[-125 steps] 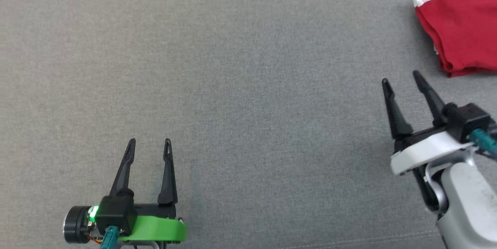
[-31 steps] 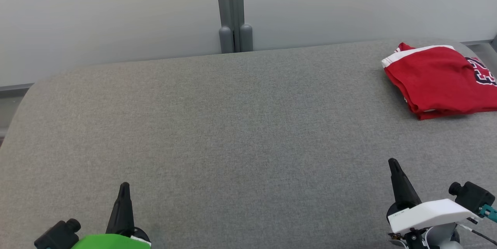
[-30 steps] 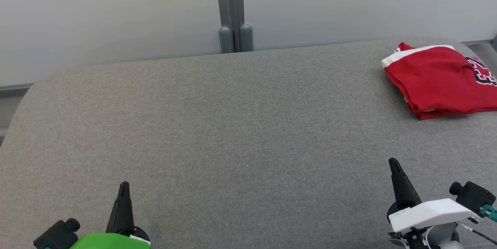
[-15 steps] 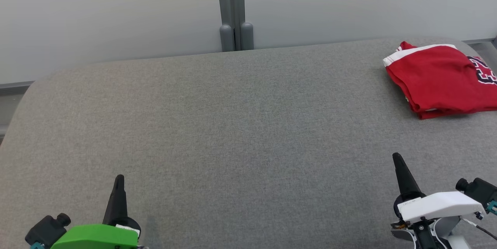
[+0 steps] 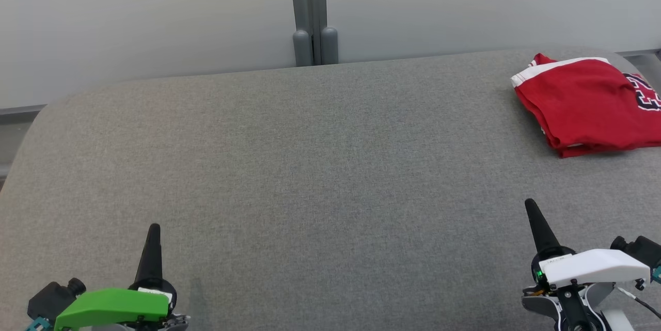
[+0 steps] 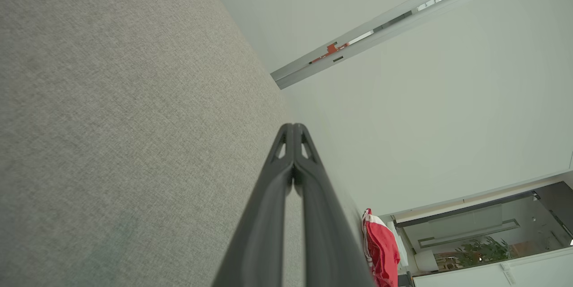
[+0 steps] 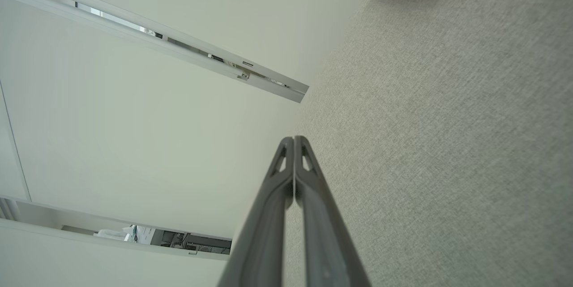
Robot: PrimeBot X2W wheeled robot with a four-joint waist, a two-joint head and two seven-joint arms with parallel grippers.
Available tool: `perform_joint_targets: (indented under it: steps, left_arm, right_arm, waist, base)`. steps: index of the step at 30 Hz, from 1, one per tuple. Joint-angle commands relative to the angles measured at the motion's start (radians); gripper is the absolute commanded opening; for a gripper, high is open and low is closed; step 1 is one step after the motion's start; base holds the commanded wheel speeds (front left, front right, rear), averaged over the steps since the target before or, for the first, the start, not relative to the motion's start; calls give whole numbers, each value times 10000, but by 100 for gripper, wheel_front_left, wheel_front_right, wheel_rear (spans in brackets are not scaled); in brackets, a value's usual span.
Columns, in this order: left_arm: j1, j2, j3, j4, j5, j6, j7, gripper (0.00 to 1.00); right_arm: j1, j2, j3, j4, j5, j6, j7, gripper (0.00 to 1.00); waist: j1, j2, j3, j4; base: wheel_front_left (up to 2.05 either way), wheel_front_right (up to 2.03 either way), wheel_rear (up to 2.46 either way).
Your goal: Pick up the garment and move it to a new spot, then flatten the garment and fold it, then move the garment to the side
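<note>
Once apart, now together: left claw [image 5: 154,230], right claw [image 5: 531,206]; red garment [image 5: 588,104] partly beyond frame's right edge.

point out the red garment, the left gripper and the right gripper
red garment [image 5: 588,106], head view, middle of the folded red cloth
left gripper [image 5: 153,232], head view, tips of its shut fingers
right gripper [image 5: 531,208], head view, tips of its shut fingers
</note>
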Motion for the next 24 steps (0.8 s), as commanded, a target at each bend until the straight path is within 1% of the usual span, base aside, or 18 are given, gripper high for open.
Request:
perform_joint_targets:
  steps: [1,24]
  left_arm:
    - [-277,89,73,-20,-294,-72,49,0]
    - [-789,60,453,353,-2332,-282,606,0]
  right_arm:
    - [-241,-1,-70,-29,248,6,81,0]
    - [-518,87,-440,190,2214,5,632,0]
  waist:
    - [0,0,5,3]
    - [0,0,93,52]
  base:
    - [0,0,0]
    - [0,0,0]
